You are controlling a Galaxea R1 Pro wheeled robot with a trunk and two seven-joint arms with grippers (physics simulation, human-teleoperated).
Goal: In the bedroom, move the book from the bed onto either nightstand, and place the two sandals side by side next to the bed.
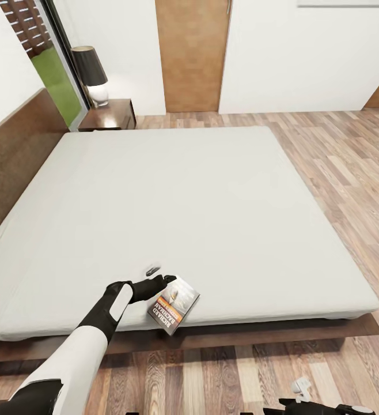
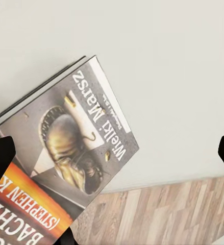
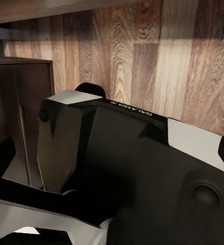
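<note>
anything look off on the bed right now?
One thing: the book lies skewed at the near edge of the bed, one corner poking past the mattress over the frame. The left tool is at its far end, fingers spread in the left wrist view. Otherwise nothing stands out.

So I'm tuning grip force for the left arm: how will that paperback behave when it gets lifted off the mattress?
The book looks thin, so probably light and somewhat bendy if pinched at one corner. Its cover seems glossy, so it may slip. It overhangs the mattress edge near the left gripper, so a nudge might tip it off.
</note>
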